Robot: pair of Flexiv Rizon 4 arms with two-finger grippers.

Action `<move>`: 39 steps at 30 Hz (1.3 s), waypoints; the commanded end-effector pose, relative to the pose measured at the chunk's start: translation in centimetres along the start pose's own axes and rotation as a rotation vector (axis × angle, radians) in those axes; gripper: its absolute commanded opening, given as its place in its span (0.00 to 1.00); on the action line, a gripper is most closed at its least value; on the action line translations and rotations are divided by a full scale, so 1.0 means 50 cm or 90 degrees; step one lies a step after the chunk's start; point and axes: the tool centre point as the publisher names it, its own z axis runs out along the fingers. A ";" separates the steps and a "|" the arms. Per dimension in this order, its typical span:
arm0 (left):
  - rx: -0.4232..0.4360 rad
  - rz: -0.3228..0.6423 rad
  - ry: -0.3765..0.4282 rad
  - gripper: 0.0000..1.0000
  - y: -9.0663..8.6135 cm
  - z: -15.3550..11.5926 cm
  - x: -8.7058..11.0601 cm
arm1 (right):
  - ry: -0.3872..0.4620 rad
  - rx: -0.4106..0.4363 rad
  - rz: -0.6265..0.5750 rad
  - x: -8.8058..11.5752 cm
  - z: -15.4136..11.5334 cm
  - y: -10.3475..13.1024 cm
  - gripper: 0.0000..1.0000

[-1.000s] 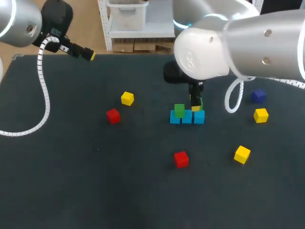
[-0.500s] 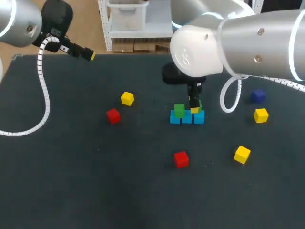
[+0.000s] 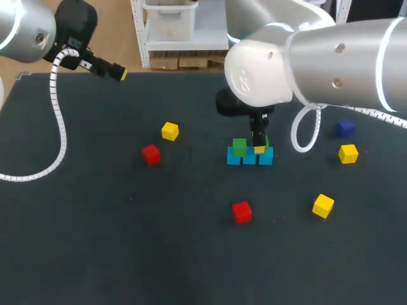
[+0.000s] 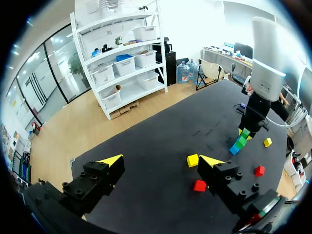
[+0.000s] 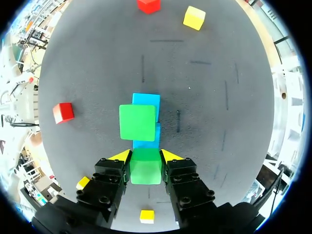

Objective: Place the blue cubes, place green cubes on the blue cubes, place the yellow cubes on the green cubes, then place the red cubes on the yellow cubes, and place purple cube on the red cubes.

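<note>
Where right hand (image 5: 146, 156) clasps it, green cube (image 5: 145, 169) — half-hidden.

We are in a robotics lab: our left arm (image 3: 25, 32) and right arm (image 3: 331, 57) stand over a dark table (image 3: 127, 254) scattered with small coloured cubes (image 3: 241, 211).

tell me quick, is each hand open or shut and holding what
Left hand: open, holding nothing.
Right hand: shut on a small green cube.
</note>
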 end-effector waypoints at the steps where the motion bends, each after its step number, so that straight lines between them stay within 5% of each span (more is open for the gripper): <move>1: 0.003 0.001 -0.002 1.00 0.002 0.000 0.002 | 0.002 -0.005 -0.002 -0.005 0.001 -0.007 0.00; 39: 0.003 0.001 -0.002 1.00 0.002 0.000 0.002 | 0.011 -0.001 0.005 -0.002 0.005 0.017 0.00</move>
